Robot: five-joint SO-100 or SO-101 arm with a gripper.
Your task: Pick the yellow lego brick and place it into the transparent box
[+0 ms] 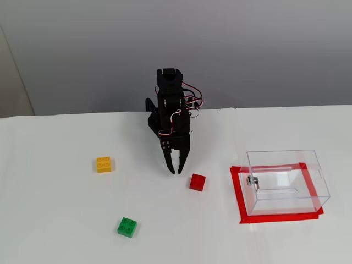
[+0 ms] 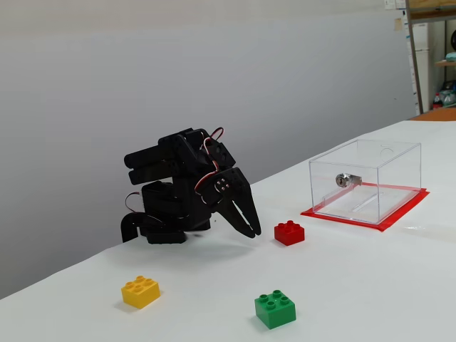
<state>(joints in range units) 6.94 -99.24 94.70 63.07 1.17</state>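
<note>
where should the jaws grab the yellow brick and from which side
Probably from straight above, closing on two opposite flat side walls of the yellow brick. It sits flat, studs up, alone on the table, with open space all round, so nothing blocks a top-down approach.

The folded black arm points its end effector point(image 1: 176, 169) downward, fingers nearly together, holding nothing.
</note>
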